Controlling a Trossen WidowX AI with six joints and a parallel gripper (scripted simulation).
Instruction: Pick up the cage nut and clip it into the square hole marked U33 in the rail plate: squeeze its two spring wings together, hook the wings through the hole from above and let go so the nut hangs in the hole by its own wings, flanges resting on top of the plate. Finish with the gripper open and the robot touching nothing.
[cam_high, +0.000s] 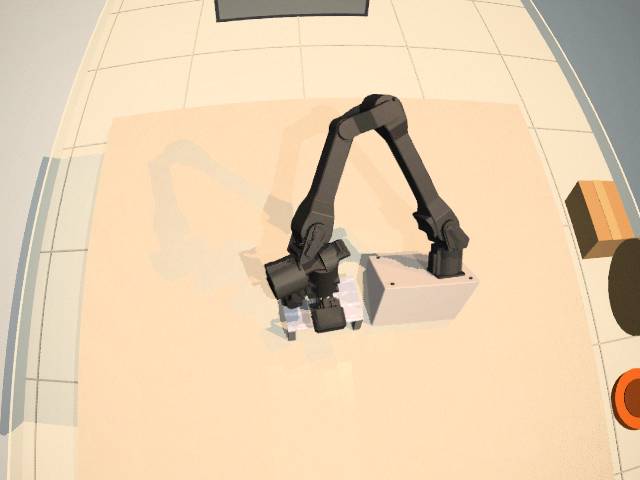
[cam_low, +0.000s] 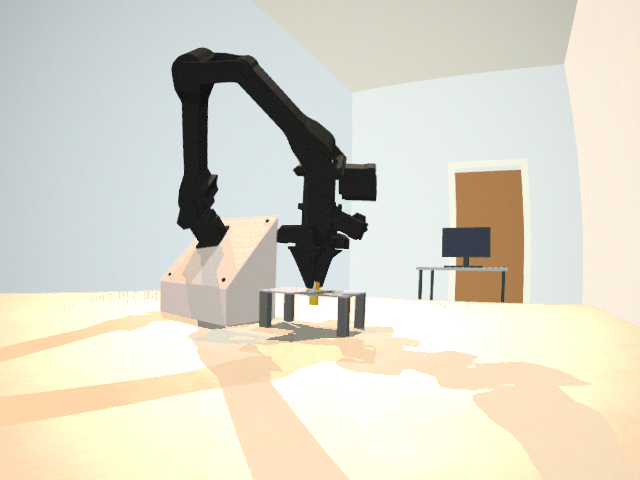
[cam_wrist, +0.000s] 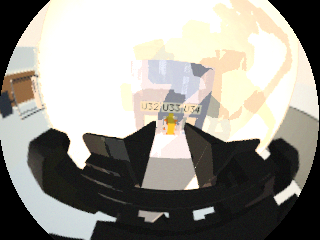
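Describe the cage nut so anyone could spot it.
On the low four-legged rail plate, find the label U33. The small nut is just beside it, between the hand's open fingers, the only yellow thing there.

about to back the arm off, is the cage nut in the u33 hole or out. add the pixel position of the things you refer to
In: the yellow cage nut (cam_low: 313, 299) (cam_wrist: 171, 125) sits at the U33 label, its lower part showing beneath the plate (cam_low: 345, 293).
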